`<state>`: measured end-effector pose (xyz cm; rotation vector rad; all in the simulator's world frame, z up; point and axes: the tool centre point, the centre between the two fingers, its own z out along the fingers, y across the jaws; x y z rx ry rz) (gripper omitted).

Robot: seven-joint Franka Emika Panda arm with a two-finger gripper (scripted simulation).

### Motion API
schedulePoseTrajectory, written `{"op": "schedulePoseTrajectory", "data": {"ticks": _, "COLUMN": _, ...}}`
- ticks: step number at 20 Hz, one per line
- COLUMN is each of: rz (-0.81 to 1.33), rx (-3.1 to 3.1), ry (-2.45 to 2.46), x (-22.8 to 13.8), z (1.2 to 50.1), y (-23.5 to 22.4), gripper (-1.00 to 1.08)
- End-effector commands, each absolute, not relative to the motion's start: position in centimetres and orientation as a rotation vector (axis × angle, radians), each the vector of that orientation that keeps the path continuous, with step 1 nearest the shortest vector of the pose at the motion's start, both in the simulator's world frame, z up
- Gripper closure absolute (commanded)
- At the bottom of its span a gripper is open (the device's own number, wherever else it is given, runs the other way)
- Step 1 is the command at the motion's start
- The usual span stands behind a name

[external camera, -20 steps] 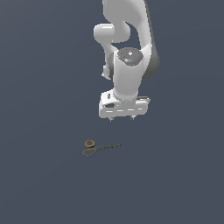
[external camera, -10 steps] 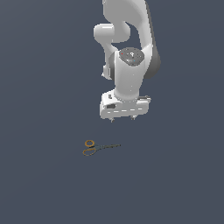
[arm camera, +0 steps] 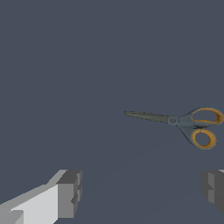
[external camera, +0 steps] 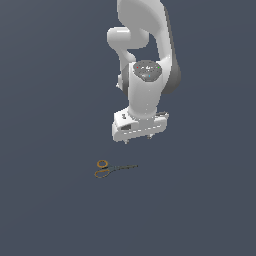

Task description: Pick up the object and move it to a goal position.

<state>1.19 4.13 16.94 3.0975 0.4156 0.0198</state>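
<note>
The white hand [external camera: 138, 139] hangs above the surface [external camera: 50, 210] with its grey fingers [arm camera: 70, 192] spread wide apart, grasping nothing. Below it and toward the exterior view's left, the scissors [external camera: 111, 168] lie flat on the plain, matte dark blue-grey surface. They are closed: thin dark blades taper to a point, and two smooth orange-yellow ring handles sit side by side.

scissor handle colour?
Orange-yellow rings on the scissors; clearest in the wrist view.
</note>
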Motion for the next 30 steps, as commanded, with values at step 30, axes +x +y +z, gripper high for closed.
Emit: {"op": "schedulePoseTrajectory", "data": {"ticks": 30, "rz": -0.012, "rx": 2.727, "ry": 1.527, "x": 6.0, "z": 10.1, "y": -1.6, "gripper": -0.92}}
